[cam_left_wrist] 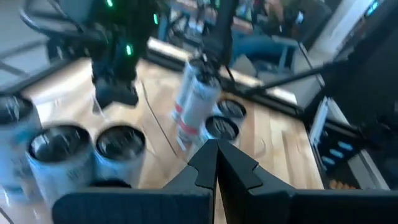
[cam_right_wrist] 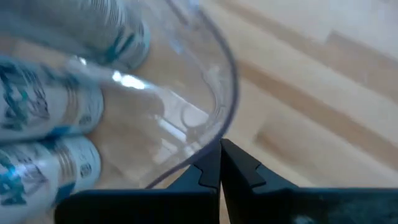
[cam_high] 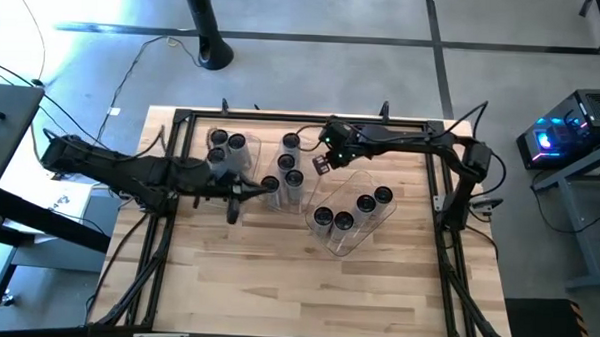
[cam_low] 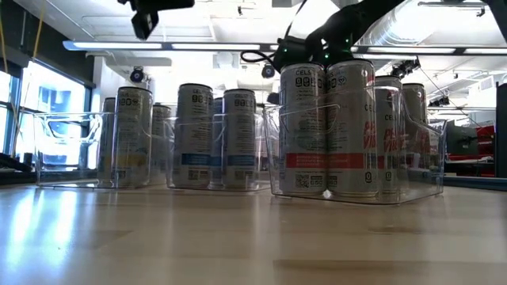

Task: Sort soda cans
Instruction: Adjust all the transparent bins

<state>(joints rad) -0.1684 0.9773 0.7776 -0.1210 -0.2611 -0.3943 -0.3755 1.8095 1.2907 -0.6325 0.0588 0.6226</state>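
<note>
Cans point(cam_high: 348, 212) sit in three clear bins on the wooden table point(cam_high: 276, 288). Left bin point(cam_high: 242, 158), far-left of the work area: three cans visible in the high view, upright. Middle bin point(cam_high: 297, 193): about four cans point(cam_high: 290, 163), upright, blue bands visible on them in the low view point(cam_low: 194, 134). Right bin point(cam_high: 363, 236), set at an angle and nearest of the three: four cans upright inside in a row, red-labelled in the low view point(cam_low: 325, 131).

Left gripper point(cam_high: 271, 186): arm reaches in from the left edge, fingers pressed fully together, nothing held. It hangs just to the left of the middle bin's near end. Left wrist view confirms the fingers point(cam_left_wrist: 214, 163) meet at a point, with can tops point(cam_left_wrist: 118, 142) close below and the right bin's cans beyond.

Right gripper point(cam_high: 320, 163): arm comes in from the right along the far side of the table, head above the gap between middle and right bins. Fingers closed tight point(cam_right_wrist: 219, 163), empty. Right wrist view shows the curved rim of a clear bin point(cam_right_wrist: 227, 93) directly ahead of the fingertips, with blue-marked cans point(cam_right_wrist: 37, 106) lying across the frame inside it.

No can stands loose on the table outside the bins, as far as the high view shows.
</note>
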